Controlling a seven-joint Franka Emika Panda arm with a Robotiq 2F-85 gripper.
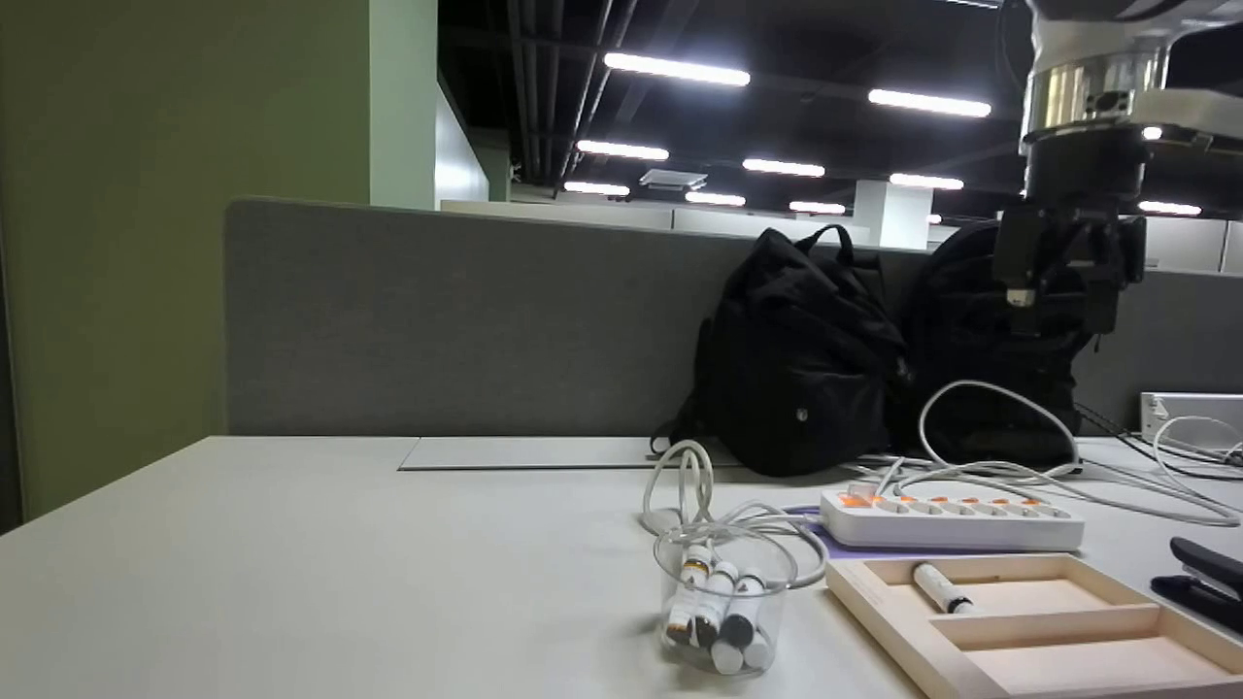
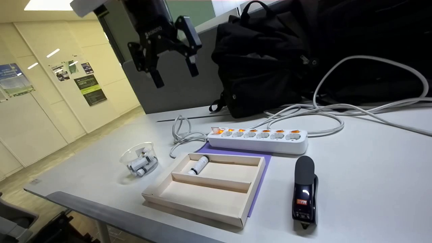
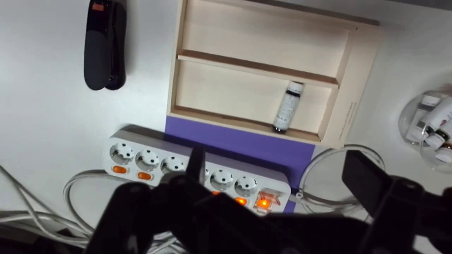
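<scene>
High above the table, my gripper stands open, its fingers wide apart with nothing between them. In the wrist view the gripper shows over the white power strip, far below its fingertips. A pale wooden tray with two compartments lies beside the strip, partly on a purple sheet. One small white bottle with a black band lies in the tray's compartment nearer the strip. In both exterior views a clear round cup holds several similar bottles; the cup is cut off in the wrist view.
A black stapler lies on the table beside the tray. Grey cables loop behind and beside the power strip. Two black backpacks lean against a grey partition at the table's back, with the gripper in front of one in an exterior view.
</scene>
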